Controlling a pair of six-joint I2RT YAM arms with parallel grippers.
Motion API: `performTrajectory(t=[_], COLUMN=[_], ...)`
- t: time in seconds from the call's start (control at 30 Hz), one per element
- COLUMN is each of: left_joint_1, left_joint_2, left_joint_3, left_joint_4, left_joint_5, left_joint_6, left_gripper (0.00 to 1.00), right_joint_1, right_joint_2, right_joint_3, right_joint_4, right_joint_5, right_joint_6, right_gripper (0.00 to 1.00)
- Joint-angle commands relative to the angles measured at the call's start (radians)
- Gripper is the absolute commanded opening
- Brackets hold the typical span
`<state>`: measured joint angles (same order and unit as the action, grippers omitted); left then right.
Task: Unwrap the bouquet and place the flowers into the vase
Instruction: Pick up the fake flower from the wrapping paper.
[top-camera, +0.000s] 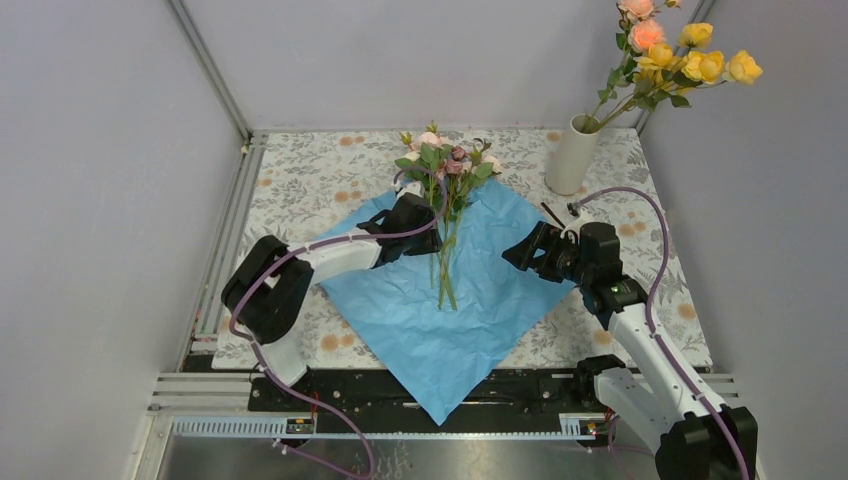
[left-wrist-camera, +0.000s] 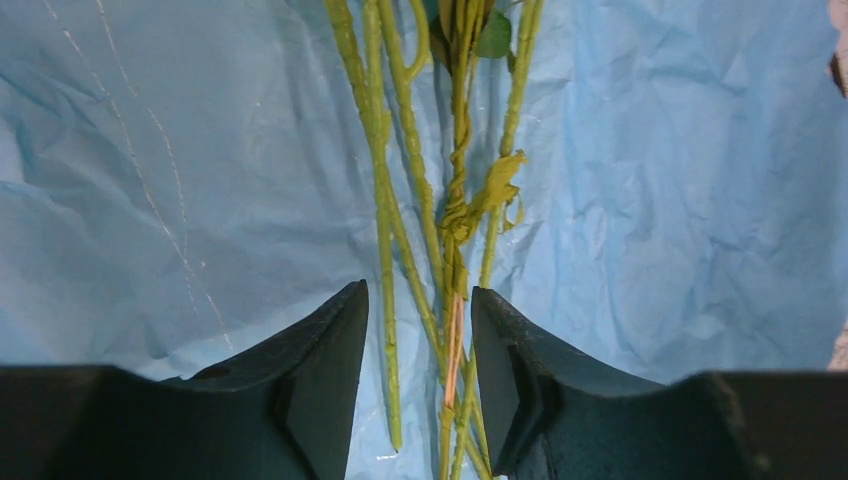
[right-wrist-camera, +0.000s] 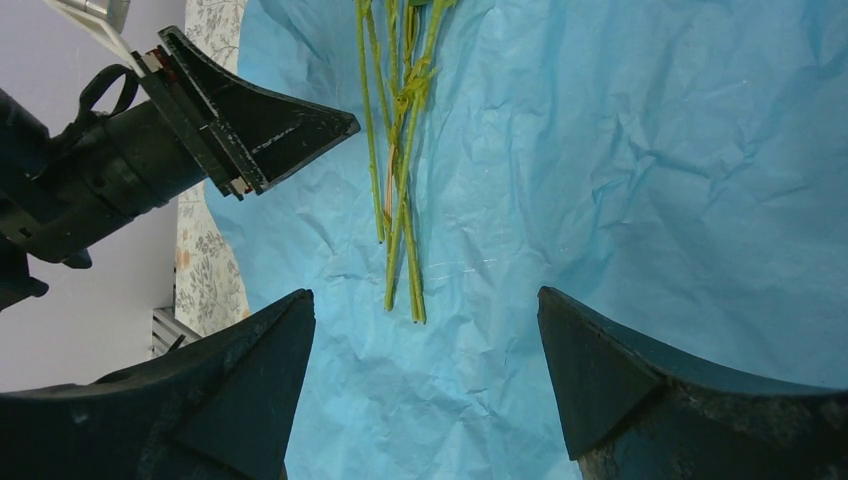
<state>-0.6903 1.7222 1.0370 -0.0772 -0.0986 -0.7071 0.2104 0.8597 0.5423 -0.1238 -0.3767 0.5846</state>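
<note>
The vase (top-camera: 572, 155) stood at the far right of the surface (top-camera: 300, 180), holding yellow and peach roses (top-camera: 690, 62). The other flowers (top-camera: 447, 165) lay on spread blue paper (top-camera: 480, 310). The left arm (top-camera: 335, 255) reached low across it, and the left fingers (left-wrist-camera: 330, 370) were half closed astride the stems (left-wrist-camera: 385, 200); whether they gripped was unclear. The right fingers (right-wrist-camera: 240, 390) hovered wide apart, holding nothing.

The blue paper (top-camera: 480, 300) lies spread flat, and on it rests a loose bunch of pink and cream flowers (top-camera: 447, 165), blooms away from me, green stems (left-wrist-camera: 455, 200) between the fingers (left-wrist-camera: 320, 375) of my left tool (left-wrist-camera: 420, 300). The cream vase (top-camera: 572, 155) stands upright at far right, holding peach and yellow roses (top-camera: 680, 55).
</note>
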Motion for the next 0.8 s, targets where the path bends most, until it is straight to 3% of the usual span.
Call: performTrajectory(t=[0.0, 0.77], left_joint_1=[-0.004, -0.009], left_joint_2=[0.023, 0.114], left_joint_3=[0.054, 0.099], left_joint_4=[-0.006, -0.026], left_joint_5=[-0.080, -0.081], left_joint_6=[0.026, 0.038], left_gripper=[0.46, 0.30], right_joint_1=[0.007, 0.007], right_joint_2=[-0.008, 0.024], right_joint_3=[-0.008, -0.018], right_joint_4=[0.007, 0.010], right_joint_5=[0.007, 0.005], right_joint_6=[0.006, 0.009], right_gripper=[0.88, 0.88])
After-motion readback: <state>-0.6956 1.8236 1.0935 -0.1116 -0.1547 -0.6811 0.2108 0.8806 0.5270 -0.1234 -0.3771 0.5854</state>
